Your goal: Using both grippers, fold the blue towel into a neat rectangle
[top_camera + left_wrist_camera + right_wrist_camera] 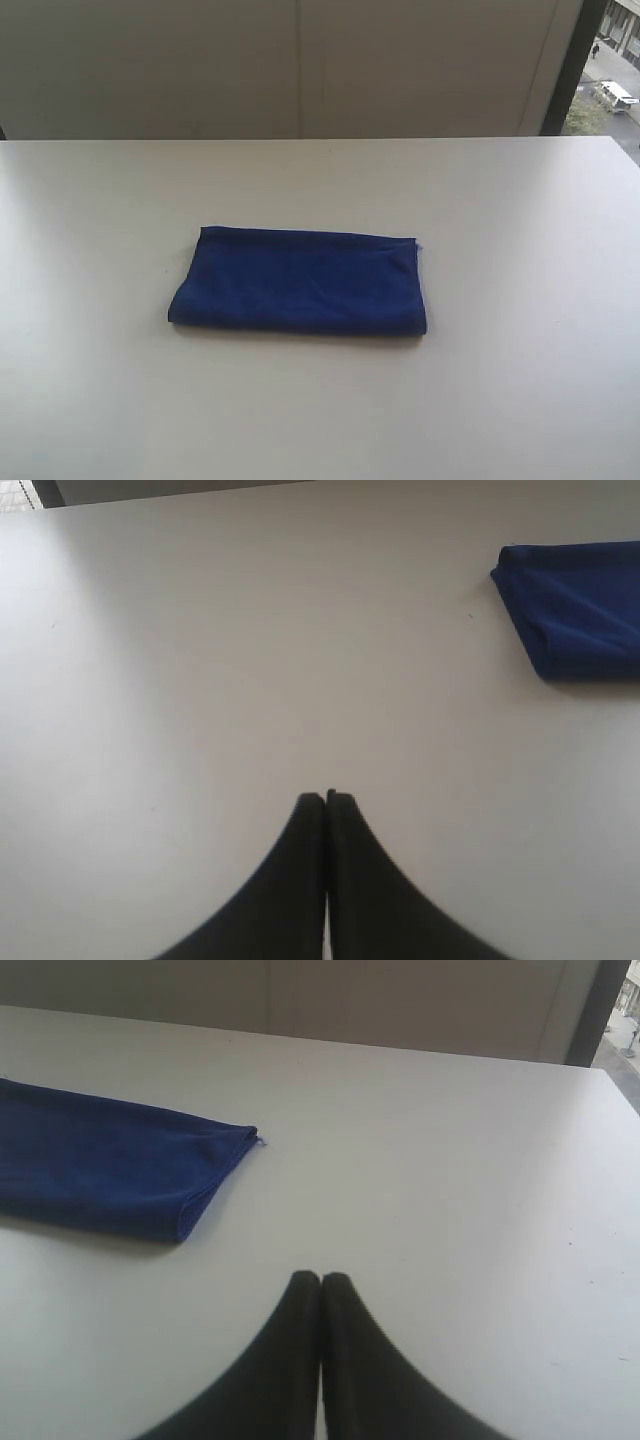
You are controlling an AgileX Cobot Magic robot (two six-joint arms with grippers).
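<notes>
Left hand (326, 796) and right hand (320, 1278) hang over the table (520, 380), fingers pressed together. Blue towel (300, 280) lies folded, apart from both.

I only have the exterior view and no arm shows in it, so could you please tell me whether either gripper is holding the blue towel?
Observer: No. The left gripper is shut and empty over the table, with the blue towel lying apart from it.
Operator: Thank you. And the other arm?
Observer: The right gripper is also shut and holds nothing. The towel's near corner lies clear of its fingertips.
Operator: Does the fold look tidy from close up?
Observer: In the right wrist view the towel's short end shows its layers stacked closely, one on the other, with the edges nearly lined up.
</notes>
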